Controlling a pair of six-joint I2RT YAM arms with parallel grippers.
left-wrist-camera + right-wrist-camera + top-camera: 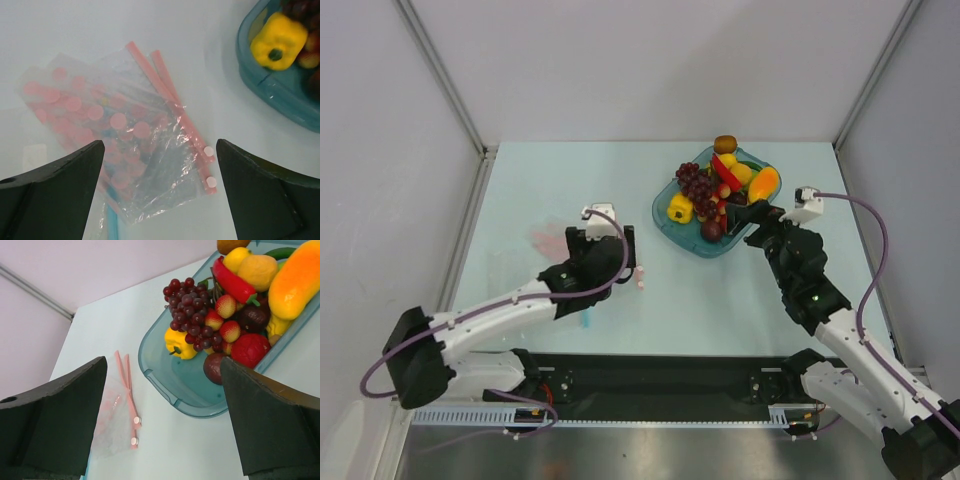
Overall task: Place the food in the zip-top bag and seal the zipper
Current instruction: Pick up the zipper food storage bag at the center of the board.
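Observation:
The clear zip-top bag (115,135) with pink dots lies flat on the table, its pink zipper (172,107) apart at the mouth. It also shows in the right wrist view (112,412) and partly in the top view (545,240). My left gripper (625,250) hovers open over the bag's zipper end, empty. The food sits in a teal dish (670,215): a purple grape bunch (187,305), a yellow bell pepper (180,342), a red round fruit (250,349). My right gripper (755,215) is open and empty at the dish's near right rim.
A thin blue strip (112,225) lies under the bag's near corner. The dish also holds a red chili (232,282), an orange fruit (297,280) and strawberries. White walls with metal posts close the table at back and sides.

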